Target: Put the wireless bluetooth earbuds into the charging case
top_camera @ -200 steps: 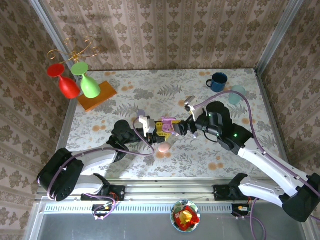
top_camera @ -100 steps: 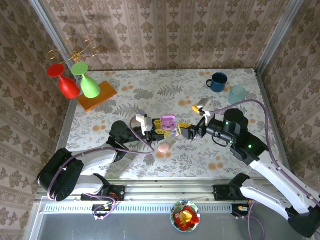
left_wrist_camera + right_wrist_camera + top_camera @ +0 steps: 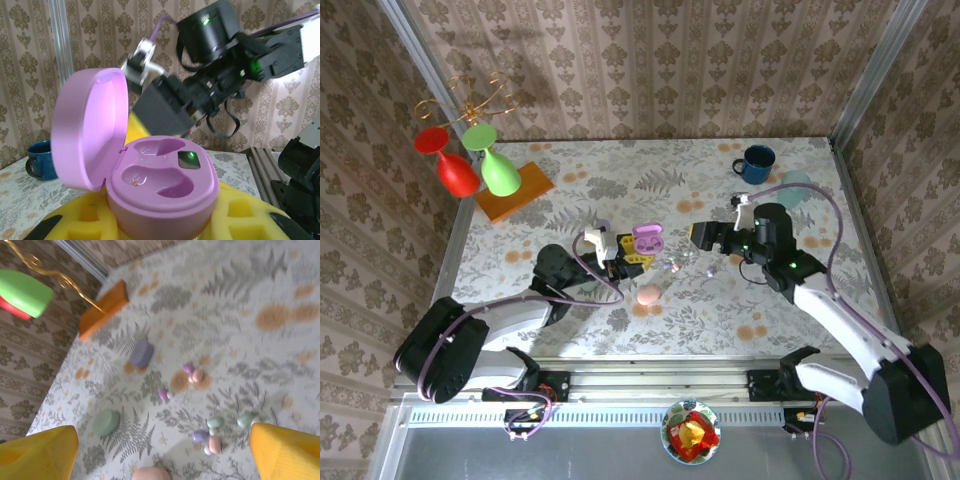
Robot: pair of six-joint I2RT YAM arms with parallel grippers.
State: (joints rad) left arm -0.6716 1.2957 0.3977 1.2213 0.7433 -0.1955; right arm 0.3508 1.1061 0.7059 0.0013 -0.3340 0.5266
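My left gripper [image 3: 623, 250] is shut on the lilac-pink charging case [image 3: 162, 182], which sits between its yellow pads [image 3: 250, 215]. The case's lid [image 3: 87, 127] stands open to the left. Both sockets are empty and a green light glows beside them. The same case [image 3: 648, 238] lies just left of my right gripper [image 3: 704, 237]. That gripper [image 3: 160, 455] hangs open above the table with nothing between its yellow fingertips [image 3: 285, 455]. Several wireless bluetooth earbuds lie loose below it: a purple and pinkish pair [image 3: 193, 373], a lone purple one [image 3: 164, 394], and a cluster [image 3: 210, 436].
Closed pebble cases rest on the table: lilac [image 3: 142, 352], green [image 3: 106, 422] and pink [image 3: 647, 294]. At the back stand a blue mug [image 3: 754, 163], a teal cup [image 3: 795, 187], an orange block [image 3: 514, 190], and red and green glasses [image 3: 480, 170] on a gold stand.
My right gripper has drawn back from the open case, moving right and down toward the table. The left gripper still holds the case, shifted slightly.
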